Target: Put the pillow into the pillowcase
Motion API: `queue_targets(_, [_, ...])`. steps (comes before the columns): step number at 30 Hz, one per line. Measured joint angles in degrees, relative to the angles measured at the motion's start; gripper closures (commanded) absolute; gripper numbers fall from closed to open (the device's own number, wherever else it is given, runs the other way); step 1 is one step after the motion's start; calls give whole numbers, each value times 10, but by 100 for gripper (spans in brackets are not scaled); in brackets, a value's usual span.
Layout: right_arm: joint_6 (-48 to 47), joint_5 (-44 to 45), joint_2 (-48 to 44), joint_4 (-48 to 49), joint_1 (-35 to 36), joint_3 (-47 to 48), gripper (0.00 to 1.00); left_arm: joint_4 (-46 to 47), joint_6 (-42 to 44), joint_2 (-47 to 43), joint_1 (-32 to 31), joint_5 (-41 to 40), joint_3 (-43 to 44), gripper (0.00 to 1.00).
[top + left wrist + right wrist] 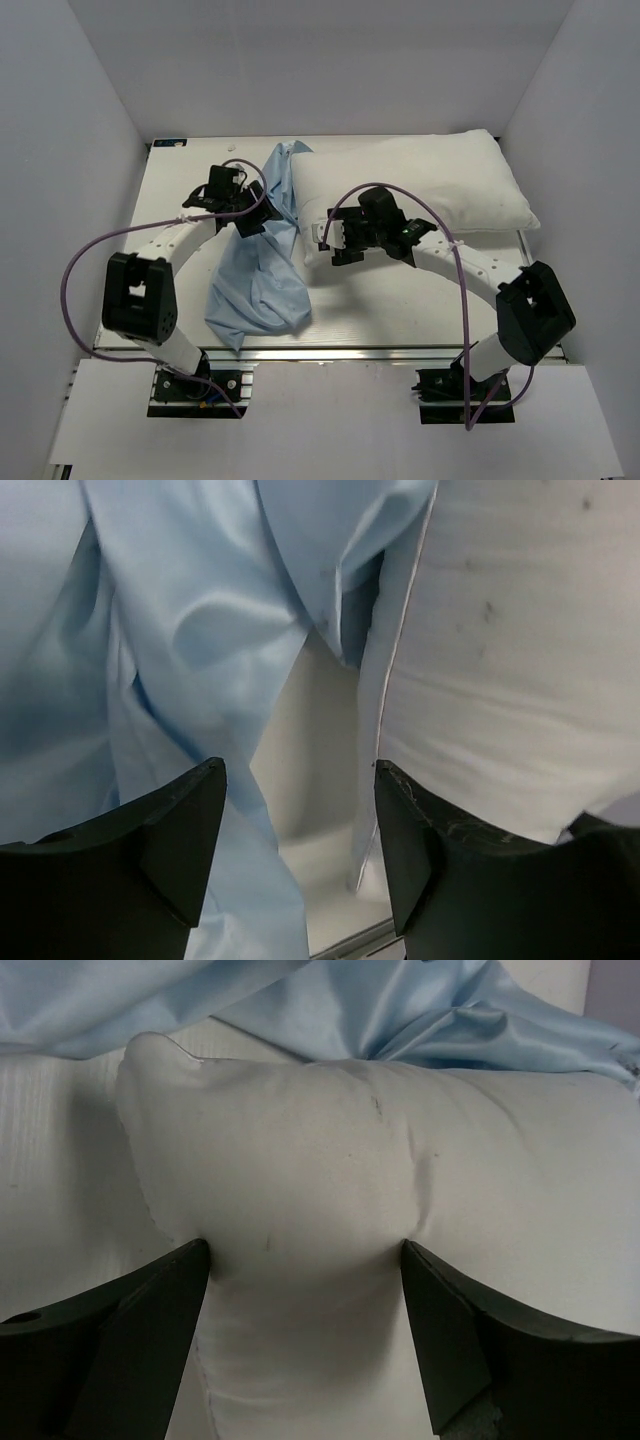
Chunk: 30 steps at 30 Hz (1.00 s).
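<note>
The plump white pillow (pixel 420 180) lies across the back right of the table. The light-blue pillowcase (pixel 262 270) is crumpled in a long strip to its left, and its top end overlaps the pillow's left corner. My left gripper (pixel 250 218) hovers over that strip, close to the pillow's edge. In the left wrist view this gripper (pixel 300 765) is open, with the pillowcase (pixel 180 630) to the left, the pillow (pixel 500 660) to the right and bare table between the fingers. My right gripper (pixel 305 1245) presses into the pillow's (pixel 300 1160) near left corner, and both fingertips dent it.
White walls enclose the table (pixel 400 310) at the left, back and right. A metal rail (pixel 380 352) runs along the near edge in front of the arm bases. Purple cables loop above both arms.
</note>
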Motion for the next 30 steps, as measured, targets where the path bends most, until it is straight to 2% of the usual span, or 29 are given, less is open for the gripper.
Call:
queue_targets(6, [-2, 12, 23, 5, 2, 4, 19, 35, 10, 113, 0, 25, 56, 33])
queue_targets(16, [3, 12, 23, 7, 2, 8, 18, 70, 11, 196, -2, 33, 135, 37])
queue_targets(19, [5, 13, 23, 7, 2, 8, 18, 70, 13, 223, -5, 30, 165, 43])
queue_targets(22, [7, 13, 23, 7, 2, 8, 18, 66, 16, 254, -8, 24, 200, 57])
queue_targets(23, [8, 14, 23, 7, 2, 8, 17, 64, 19, 263, -8, 22, 208, 67])
queue_targets(24, [9, 14, 23, 7, 2, 8, 17, 62, 20, 270, -8, 20, 214, 71])
queue_targets(27, [12, 15, 23, 0, 2, 12, 14, 53, 30, 281, -8, 17, 220, 80])
queue_targets(30, [13, 15, 23, -5, 2, 16, 12, 44, 40, 280, -8, 17, 219, 83])
